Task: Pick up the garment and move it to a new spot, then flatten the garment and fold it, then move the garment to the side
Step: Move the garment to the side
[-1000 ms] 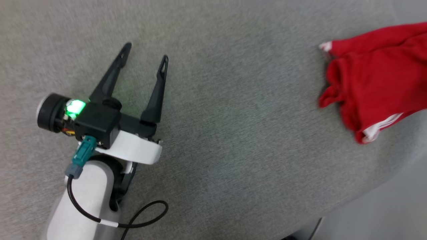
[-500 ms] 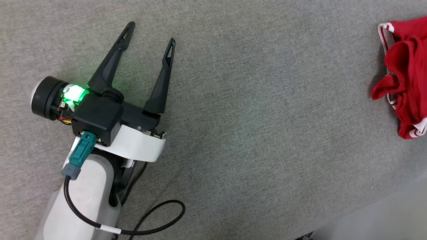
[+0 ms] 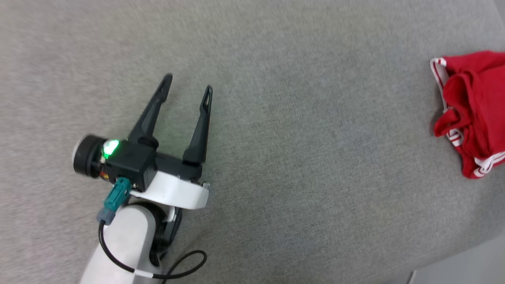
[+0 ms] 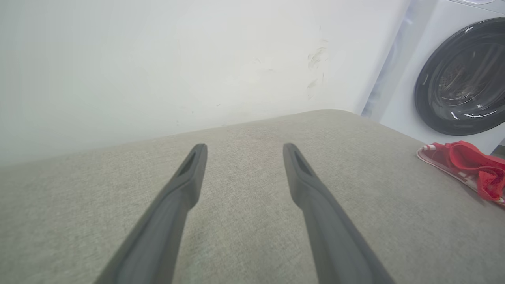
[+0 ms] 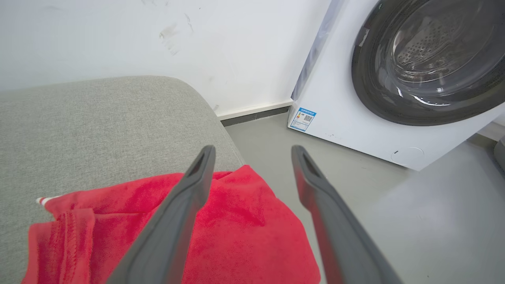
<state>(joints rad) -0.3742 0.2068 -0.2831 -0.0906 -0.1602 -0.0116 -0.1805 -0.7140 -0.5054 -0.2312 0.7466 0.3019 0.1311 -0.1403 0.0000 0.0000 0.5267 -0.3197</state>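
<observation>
The garment (image 3: 473, 114), bright red with white stripe trim, lies crumpled at the right edge of the grey cushioned surface (image 3: 296, 138) in the head view. Far to its left, my left gripper (image 3: 188, 87) stands open over bare fabric, nothing between its fingers; the left wrist view has the same gripper (image 4: 240, 149) open, with the garment (image 4: 469, 165) at the far right. In the right wrist view my right gripper (image 5: 252, 152) is open above the garment (image 5: 236, 232), its jaws apart and holding nothing.
A white washing machine (image 5: 355, 118) with a dark round door (image 5: 426, 59) stands on the grey floor (image 5: 414, 221) just beyond the surface's right end. A white wall (image 4: 158, 63) runs along the far side of the surface.
The head camera has shifted, so the whole picture moved. The garment has moved further right and been let go. The left gripper stays open.
</observation>
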